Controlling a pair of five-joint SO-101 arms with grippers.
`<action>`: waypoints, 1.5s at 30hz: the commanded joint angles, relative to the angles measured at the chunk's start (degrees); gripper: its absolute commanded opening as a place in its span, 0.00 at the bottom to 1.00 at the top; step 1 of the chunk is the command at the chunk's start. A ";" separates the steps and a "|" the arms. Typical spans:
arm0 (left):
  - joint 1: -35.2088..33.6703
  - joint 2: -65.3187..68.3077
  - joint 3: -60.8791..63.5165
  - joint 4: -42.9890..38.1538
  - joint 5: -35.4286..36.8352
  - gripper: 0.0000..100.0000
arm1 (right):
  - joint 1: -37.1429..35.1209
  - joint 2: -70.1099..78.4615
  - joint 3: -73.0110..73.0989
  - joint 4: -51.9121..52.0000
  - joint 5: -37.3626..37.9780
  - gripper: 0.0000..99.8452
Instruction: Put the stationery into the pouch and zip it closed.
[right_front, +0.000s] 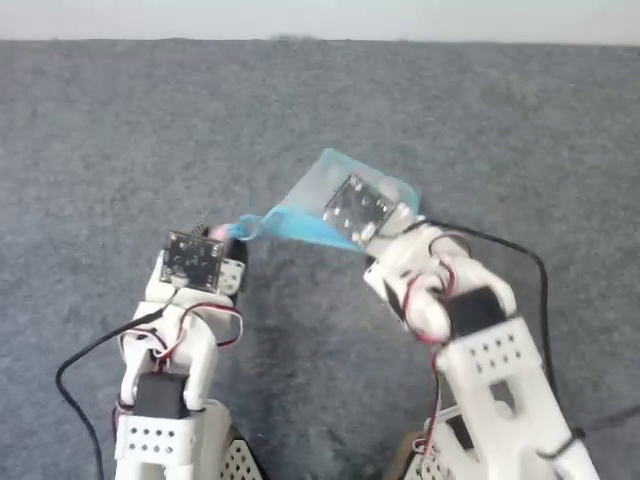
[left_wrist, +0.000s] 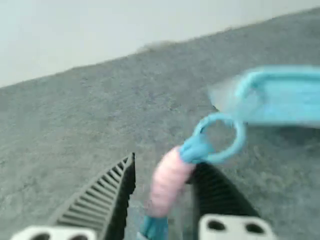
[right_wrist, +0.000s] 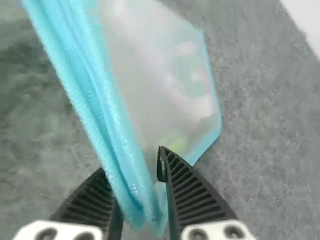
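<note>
Pouch (right_front: 310, 195), translucent with a blue zipper edge, hangs over the grey carpet (right_front: 120, 130) between both arms. The right gripper (right_wrist: 132, 165) is clamped on that zipper edge. The left gripper (left_wrist: 165, 165) has its jaws apart (the pink zipper pull (left_wrist: 167, 182) lies between them).

You are at a robotics test bench, the kind found in a lab or a maker's room. Grey felt-like matting (right_front: 110, 130) covers the table from edge to edge, and a plain pale wall (right_front: 320, 18) stands at its far side. The left arm (right_front: 168, 345) and right arm (right_front: 495, 355) are white printed shells with perforated bases and exposed red and black wiring (right_front: 88, 352).
</note>
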 joint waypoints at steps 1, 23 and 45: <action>3.16 0.26 0.48 -1.67 -0.35 0.25 | 4.44 10.86 -5.89 -2.15 1.14 0.01; 4.22 0.18 2.68 -1.85 -0.35 0.25 | 1.89 18.59 -20.13 19.82 -14.15 0.22; 4.04 0.18 -3.21 -1.49 0.00 0.25 | 1.36 -21.93 1.05 19.91 -13.98 0.22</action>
